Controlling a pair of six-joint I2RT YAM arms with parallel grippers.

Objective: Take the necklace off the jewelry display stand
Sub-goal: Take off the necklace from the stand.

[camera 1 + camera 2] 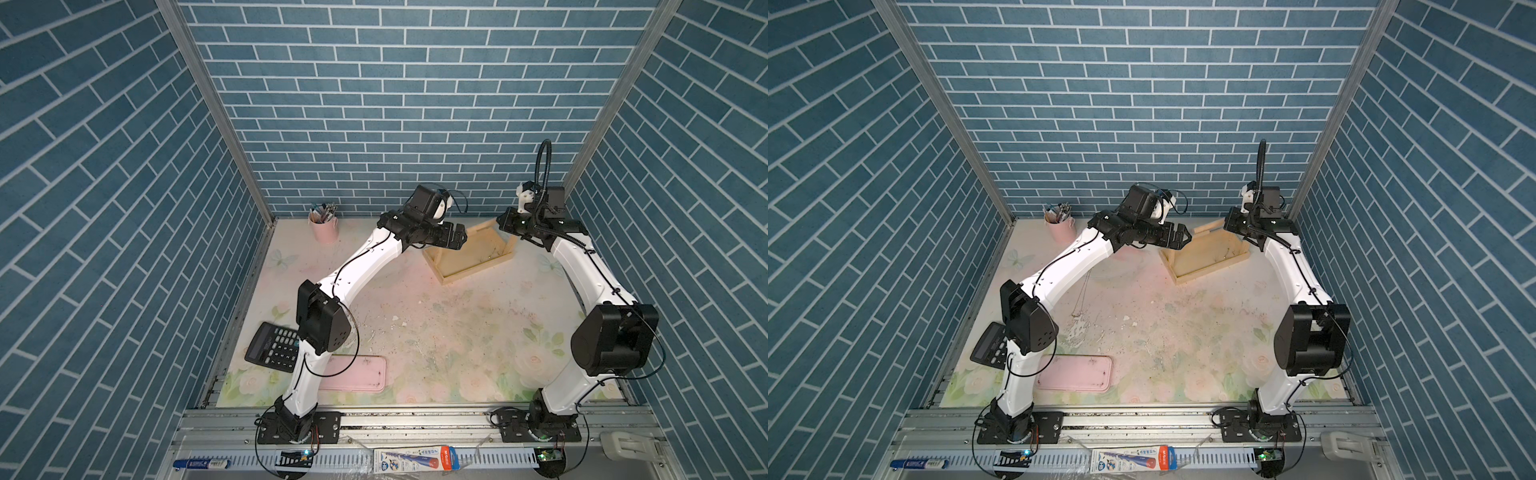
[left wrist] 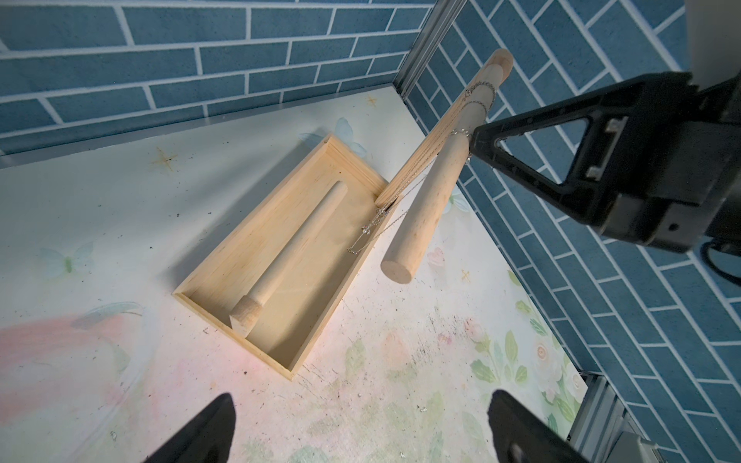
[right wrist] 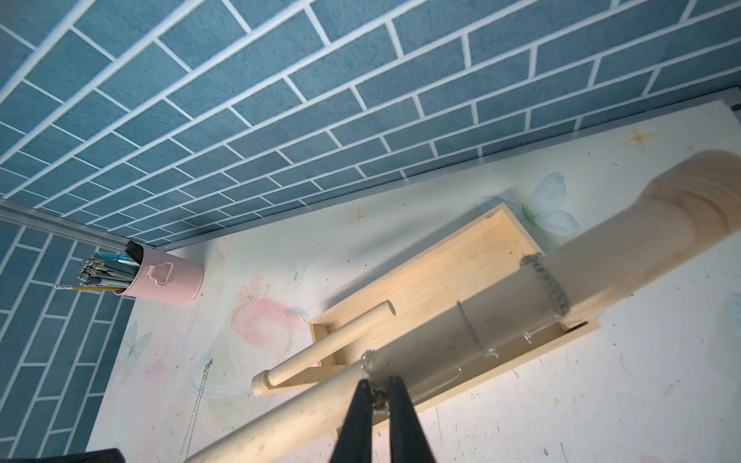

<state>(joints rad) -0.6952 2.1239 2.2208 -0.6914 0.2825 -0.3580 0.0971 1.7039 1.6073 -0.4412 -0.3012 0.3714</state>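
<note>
The left gripper [image 1: 1183, 237] is hanging with its jaws spread wide and nothing between them, just short of the stand [image 2: 312, 288], which is sitting ahead of it and below. Ahead of its fingertips the bar [image 2: 436, 188] is running away towards the right gripper [image 3: 379, 391]. The bar end nearest the left gripper is showing bare, with no post under it in the left wrist view. A lower, shorter bar is sitting on a short post over the tray beneath.

Behind the left gripper, beside its forearm, a loose chain [image 1: 1080, 307] is lying on the table [image 1: 1183, 332]; whether it came off the bar I cannot tell.

The right gripper is reaching in at the bar, its jaws clenched on the necklace [image 2: 460, 133], which is looping over the bar right at its fingertips and trailing down towards the tray. Farther along the bar from that grip, a thin chain [image 3: 473, 330] and a thick chain [image 3: 547, 286] are hanging untouched.

So the grip is looking made, but the necklace is still wrapping the bar. What is left, I judge, is drawing it along and off the bare end.
</note>
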